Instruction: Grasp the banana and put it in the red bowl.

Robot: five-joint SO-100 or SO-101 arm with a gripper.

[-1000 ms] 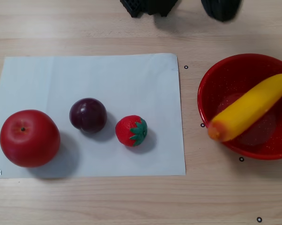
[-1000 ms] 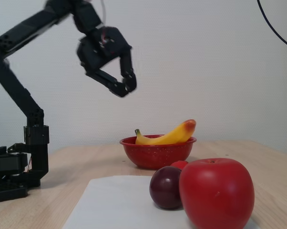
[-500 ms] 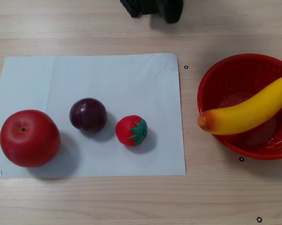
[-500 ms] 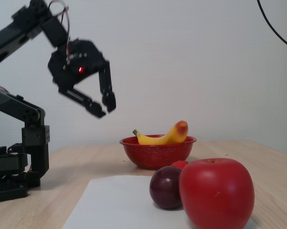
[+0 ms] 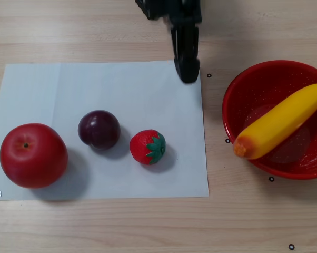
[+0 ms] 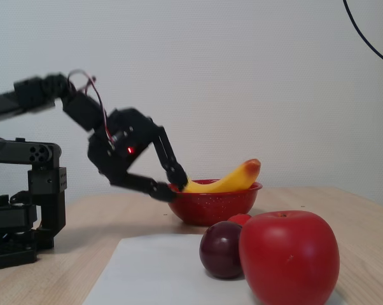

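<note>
Other view, looking straight down: one banana (image 5: 281, 123) lies slantwise in the one red bowl (image 5: 237, 94) at the right of the frame, its orange-red tip jutting over the bowl's lower left rim, its far end cut off by the right edge; one white sheet of paper (image 5: 121, 84) covers the left and middle of the wooden surface (image 5: 148, 232); on it sit three fruits in a row, one red apple (image 5: 33, 155) at the lower left, one dark plum (image 5: 99, 129) to its right, one strawberry (image 5: 147, 147) right of that, all apart from each other; the black pincer (image 5: 187, 74) reaches down from the top centre, its tip over the paper's upper right corner; fixed view, from the side: the pincer (image 6: 169, 184) hangs low just left of the bowl (image 6: 210, 202), its two fingers spread apart and holding nothing; the banana (image 6: 226, 180) rests across the bowl, orange tip raised at the right.
</note>
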